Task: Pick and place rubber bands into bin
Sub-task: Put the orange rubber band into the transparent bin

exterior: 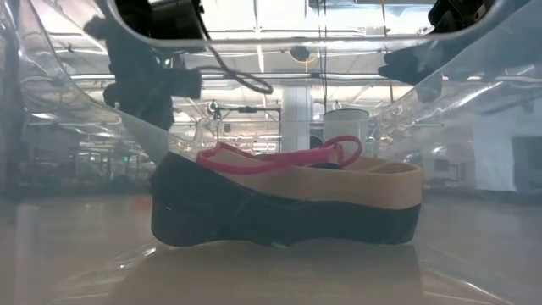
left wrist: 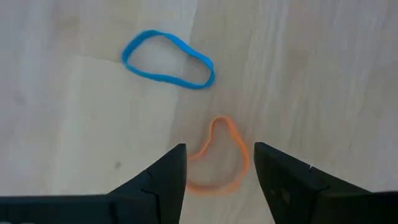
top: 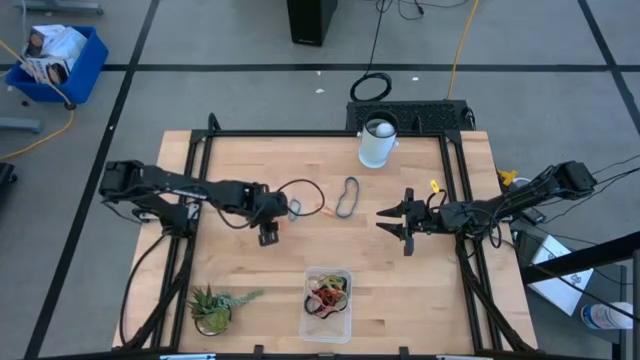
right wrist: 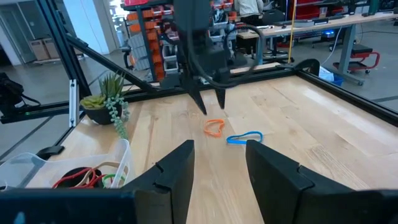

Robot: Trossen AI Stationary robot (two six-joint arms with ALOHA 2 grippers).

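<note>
An orange rubber band (left wrist: 219, 167) lies flat on the wooden table, with a blue one (left wrist: 168, 60) just beyond it; both also show in the high view (top: 312, 208) (top: 347, 197). My left gripper (left wrist: 219, 151) is open, pointing down, its fingers still above the table and short of the orange band. My right gripper (top: 385, 219) is open and empty to the right of the bands. The clear bin (top: 342, 322) stands near the front edge and holds several bands (exterior: 288, 182), red, tan, green and black.
A white cup (top: 377, 142) stands at the table's far edge. A small potted plant (top: 213, 306) stands at the front left, beside the bin. Bare wood lies between the two grippers and the bin.
</note>
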